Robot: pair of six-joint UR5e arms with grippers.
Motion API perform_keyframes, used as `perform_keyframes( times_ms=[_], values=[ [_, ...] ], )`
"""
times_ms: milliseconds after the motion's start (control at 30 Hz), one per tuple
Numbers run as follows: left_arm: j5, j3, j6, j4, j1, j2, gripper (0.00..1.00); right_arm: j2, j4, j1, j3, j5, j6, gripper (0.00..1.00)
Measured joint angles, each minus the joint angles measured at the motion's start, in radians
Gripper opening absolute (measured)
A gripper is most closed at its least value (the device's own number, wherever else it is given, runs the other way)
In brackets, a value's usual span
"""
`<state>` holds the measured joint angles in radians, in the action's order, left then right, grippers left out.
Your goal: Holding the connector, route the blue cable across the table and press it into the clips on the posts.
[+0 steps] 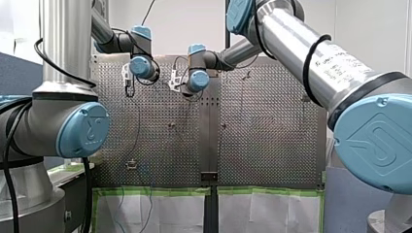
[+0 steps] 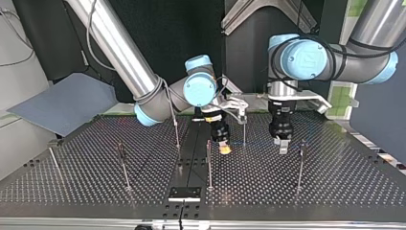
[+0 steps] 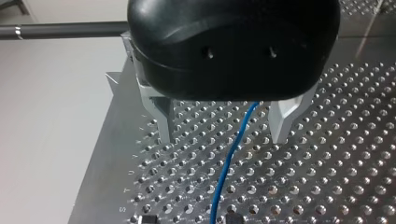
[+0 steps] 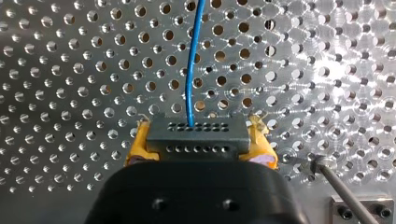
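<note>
One connector [image 4: 196, 130] is clamped in my right gripper [image 4: 198, 142]; my left gripper [image 3: 222, 135] straddles the blue cable [image 3: 223, 172], jaws apart; no posts [image 2: 209, 165] appear threaded.

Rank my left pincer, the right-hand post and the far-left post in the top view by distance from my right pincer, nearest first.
1. my left pincer, just to the view's right of my right pincer.
2. right-hand post, past my left pincer, further right.
3. far-left post, far off at the view's left.
</note>
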<state>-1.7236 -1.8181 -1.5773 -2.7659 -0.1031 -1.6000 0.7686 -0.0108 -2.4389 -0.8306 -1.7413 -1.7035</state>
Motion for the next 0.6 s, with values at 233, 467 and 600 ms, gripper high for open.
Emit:
perform_keyframes(
  times_ms=[233, 467, 600],
  values=[
    [-0.021, 0.052, 0.060, 0.001, -0.018, -0.064, 1.00, 0.000, 0.000, 0.002, 0.000, 0.007, -0.001, 0.00],
    [-0.033, 0.060, 0.066, 0.006, -0.022, -0.107, 0.85, -0.001, 0.000, 0.007, 0.000, 0.010, -0.001, 0.00],
    [-0.055, 0.060, 0.059, 0.006, -0.023, -0.110, 0.41, -0.001, 0.000, 0.009, 0.000, 0.011, -0.001, 0.00]
  ],
)
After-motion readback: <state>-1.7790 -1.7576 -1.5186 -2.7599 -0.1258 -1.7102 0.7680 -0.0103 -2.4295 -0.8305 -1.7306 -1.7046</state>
